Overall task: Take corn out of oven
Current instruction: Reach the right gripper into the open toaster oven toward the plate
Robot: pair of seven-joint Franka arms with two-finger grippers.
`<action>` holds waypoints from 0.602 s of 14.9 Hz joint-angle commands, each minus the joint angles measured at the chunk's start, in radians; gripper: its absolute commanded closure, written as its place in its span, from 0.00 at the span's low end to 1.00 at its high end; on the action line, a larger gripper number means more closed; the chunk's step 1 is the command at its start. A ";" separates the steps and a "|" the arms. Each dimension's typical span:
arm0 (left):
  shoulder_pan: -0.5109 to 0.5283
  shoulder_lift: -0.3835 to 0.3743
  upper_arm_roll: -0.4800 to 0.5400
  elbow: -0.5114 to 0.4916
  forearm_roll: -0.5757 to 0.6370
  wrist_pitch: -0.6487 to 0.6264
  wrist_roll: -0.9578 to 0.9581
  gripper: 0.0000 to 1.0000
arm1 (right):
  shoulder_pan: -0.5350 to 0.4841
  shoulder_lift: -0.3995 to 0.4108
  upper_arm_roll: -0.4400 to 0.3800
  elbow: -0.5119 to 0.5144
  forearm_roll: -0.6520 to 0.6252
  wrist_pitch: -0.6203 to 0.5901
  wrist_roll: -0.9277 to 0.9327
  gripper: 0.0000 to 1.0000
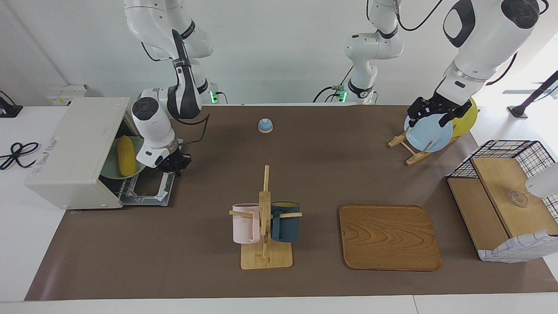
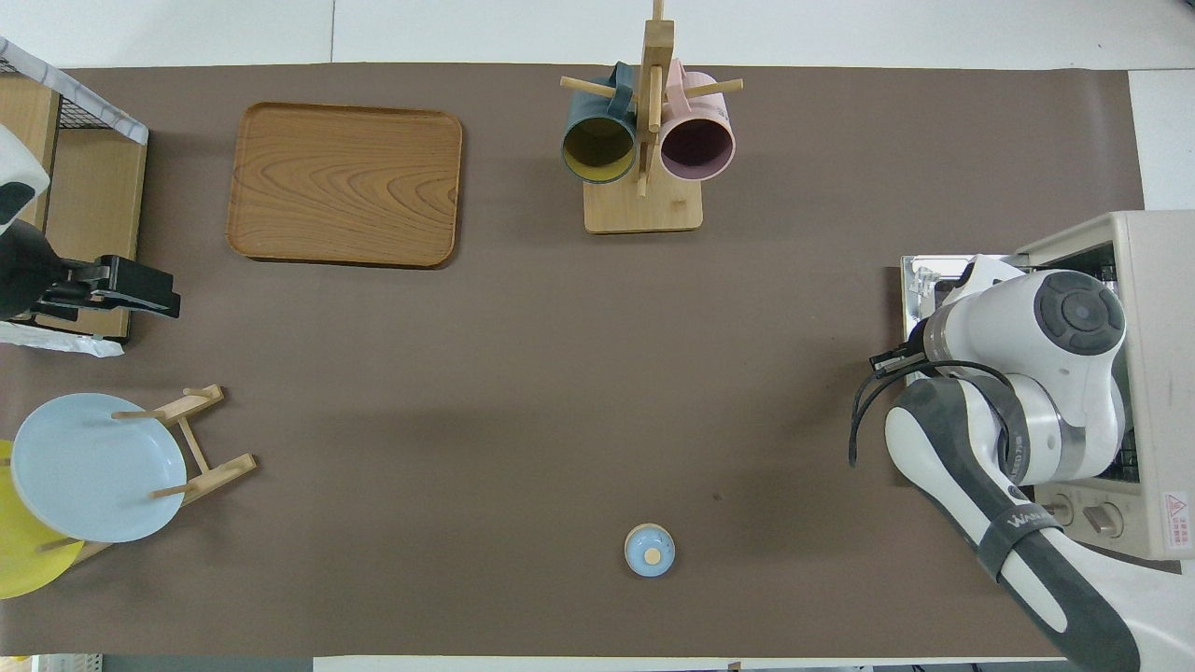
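Note:
The corn (image 1: 127, 156) lies on a green plate (image 1: 111, 171) on the wire rack, in the mouth of the off-white oven (image 1: 74, 148) at the right arm's end of the table. The oven door (image 1: 150, 189) hangs open, almost flat on the table. My right gripper (image 1: 173, 165) is shut at the door's outer edge, where the handle runs; the handle itself is hidden under the hand. In the overhead view the right arm (image 2: 1027, 373) covers the corn, and only the door's corner (image 2: 920, 280) shows. My left gripper (image 1: 430, 119) waits open in the air by the plate rack.
A mug rack (image 1: 265, 218) with a pink and a dark blue mug stands mid-table. A wooden tray (image 1: 389, 237) lies beside it. A small blue knob (image 1: 265, 125) sits near the robots. A plate rack holds a blue plate (image 1: 429, 135) and a yellow plate (image 1: 468, 117). A wire basket (image 1: 505, 148) is nearby.

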 commanded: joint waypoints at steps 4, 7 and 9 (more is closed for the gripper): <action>0.007 -0.012 -0.005 -0.009 0.017 0.002 0.009 0.00 | 0.085 -0.022 -0.009 0.076 0.065 -0.147 0.043 1.00; 0.009 -0.014 -0.003 -0.009 0.017 0.000 0.009 0.00 | 0.089 -0.043 -0.012 0.175 0.048 -0.290 0.058 1.00; 0.007 -0.014 -0.003 -0.009 0.017 0.002 0.009 0.00 | 0.073 -0.084 -0.017 0.184 0.046 -0.336 0.061 0.88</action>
